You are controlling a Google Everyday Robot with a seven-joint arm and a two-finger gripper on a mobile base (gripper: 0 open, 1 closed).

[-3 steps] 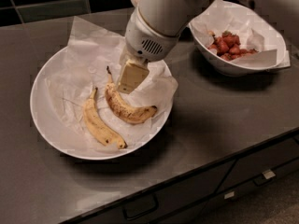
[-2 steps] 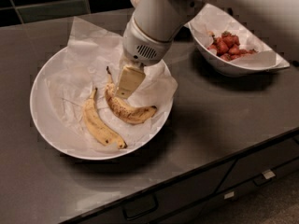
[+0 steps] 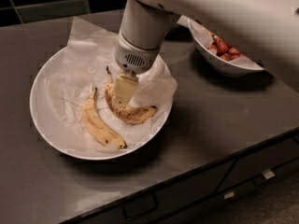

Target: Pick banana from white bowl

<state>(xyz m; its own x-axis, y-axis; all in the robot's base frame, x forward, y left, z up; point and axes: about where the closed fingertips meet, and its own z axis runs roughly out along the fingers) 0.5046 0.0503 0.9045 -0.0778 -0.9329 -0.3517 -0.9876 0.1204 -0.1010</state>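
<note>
The white bowl (image 3: 46, 125) is wide, shallow and lined with crumpled white paper. In it lie two bananas. The curved, brown-freckled banana (image 3: 135, 114) lies right of centre, its dark stem pointing up toward the back. A paler, straighter banana (image 3: 98, 124) lies to its left. My gripper (image 3: 122, 93) comes down from above on the white arm, and its cream fingers (image 3: 124, 88) reach down onto the middle of the freckled banana, covering that part.
A smaller white bowl (image 3: 233, 68) of red pieces stands at the back right, partly behind my arm. The dark counter's front edge runs along the bottom right, with drawers below. Dark tiles line the back wall.
My arm and gripper have shifted left and lower onto the freckled banana. Both bananas lie as before.
</note>
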